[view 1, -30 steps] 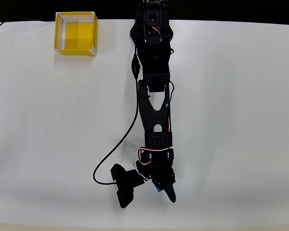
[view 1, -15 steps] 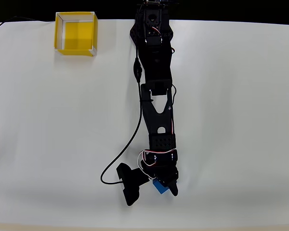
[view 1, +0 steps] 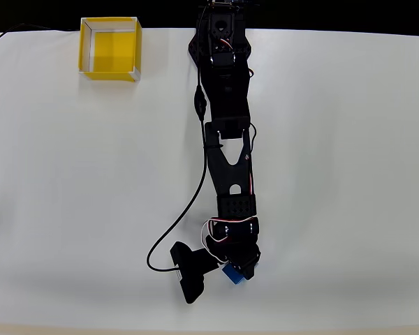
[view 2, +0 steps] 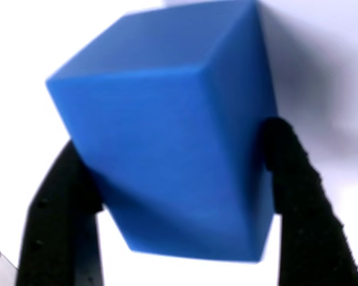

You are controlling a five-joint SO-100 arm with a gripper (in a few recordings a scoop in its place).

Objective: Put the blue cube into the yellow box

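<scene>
Overhead view: arm stretched straight down the picture from its base at the top edge. Claw (view 1: 239, 271) sits at the low end, near the bottom edge of the white surface (view 1: 349, 174). A corner of the cube (view 1: 232, 273) shows blue under the claw, so the cube is right at the fingertips, not off to a side. Box (view 1: 109, 49) stands at the top left corner of the surface, open side up, nothing in it. Key relation: the box lies well apart from the claw, up and to the left in this view, almost the full length of the surface away. Judgement: the carry has to swing left and pull back toward the base.

Wrist view: cube (view 2: 167, 131) sits between the two black fingers, one finger (view 2: 62, 214) against its left face, the other on its right face. Claw (view 2: 179, 196) is closed on the cube, jaws spread about one cube width. The cube looks turned a little in the grip, one vertical edge facing the camera, so contact may be partly on edges, not flat faces. Cannot tell from this view whether the cube is lifted or resting on the surface. Judgement: grasp made, transport to the box not yet begun; a skewed hold could slip in the swing.
</scene>
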